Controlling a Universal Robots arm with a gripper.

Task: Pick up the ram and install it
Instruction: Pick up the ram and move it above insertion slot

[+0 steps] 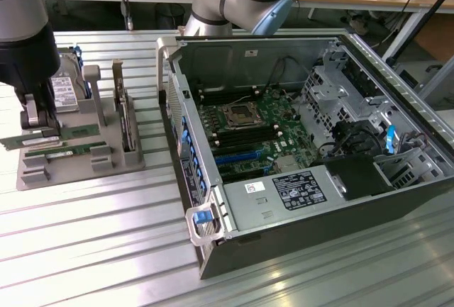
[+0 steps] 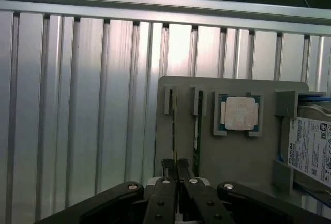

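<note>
Ram point(image 2: 173, 131) pinched above the holder point(image 2: 238, 151)
Pick-up step: gripper point(image 2: 175, 168) is nearly closed on its thin edge; it is already lifted clear of the holder slots.

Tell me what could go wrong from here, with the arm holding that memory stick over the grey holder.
The gripper pinches the ram by its thin edge, so it could tilt or slip.
The second stick lies below it in the holder; moving too low might knock it.
The case wall stands between the holder and the memory slots, and a cable hangs near them; either could catch the ram.
</note>
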